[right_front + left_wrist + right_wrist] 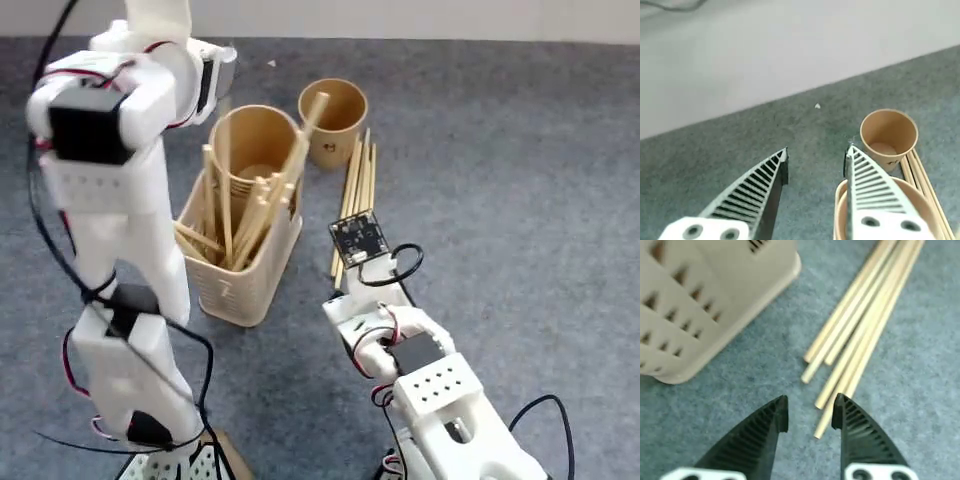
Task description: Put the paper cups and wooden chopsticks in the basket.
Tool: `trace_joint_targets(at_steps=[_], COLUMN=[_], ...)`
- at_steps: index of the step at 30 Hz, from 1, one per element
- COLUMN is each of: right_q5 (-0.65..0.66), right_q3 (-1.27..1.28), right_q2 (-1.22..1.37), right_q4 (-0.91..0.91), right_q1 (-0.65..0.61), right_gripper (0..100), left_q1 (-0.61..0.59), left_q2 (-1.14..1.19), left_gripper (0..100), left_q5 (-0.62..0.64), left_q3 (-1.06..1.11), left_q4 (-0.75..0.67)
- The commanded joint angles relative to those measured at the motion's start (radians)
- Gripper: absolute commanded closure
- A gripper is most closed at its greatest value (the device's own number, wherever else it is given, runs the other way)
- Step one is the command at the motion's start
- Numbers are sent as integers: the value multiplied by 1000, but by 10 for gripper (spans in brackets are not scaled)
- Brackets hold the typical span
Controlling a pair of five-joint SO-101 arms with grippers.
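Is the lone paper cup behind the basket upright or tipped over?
Upright: the paper cup stands beside the basket, outside it, with its open mouth facing up.

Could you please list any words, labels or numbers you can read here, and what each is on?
None can be read.
Paper cup beside the basket: small dark mark on its side, too small to read.
Circuit board on the right arm: tiny markings, illegible.
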Motion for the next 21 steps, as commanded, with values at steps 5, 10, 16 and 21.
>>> trace_joint_targets(at_steps=[5, 10, 16, 21], right_q5=[23, 44, 43, 41], right_q3=[7, 13, 2, -70], right_q2=[-25, -25, -25, 15], right_q4=[-12, -10, -10, 62], right_q1=[-73, -1, 177, 186], right_gripper=[843, 843, 843, 843], left_q1=[-18, -156, -644, -751], left_q2=[-159, -265, -298, -298], left_gripper=[789, 789, 789, 789], left_q5=[8, 6, 8, 8], left_q3=[-27, -27, 105, 673], left_q4=[9, 8, 11, 12])
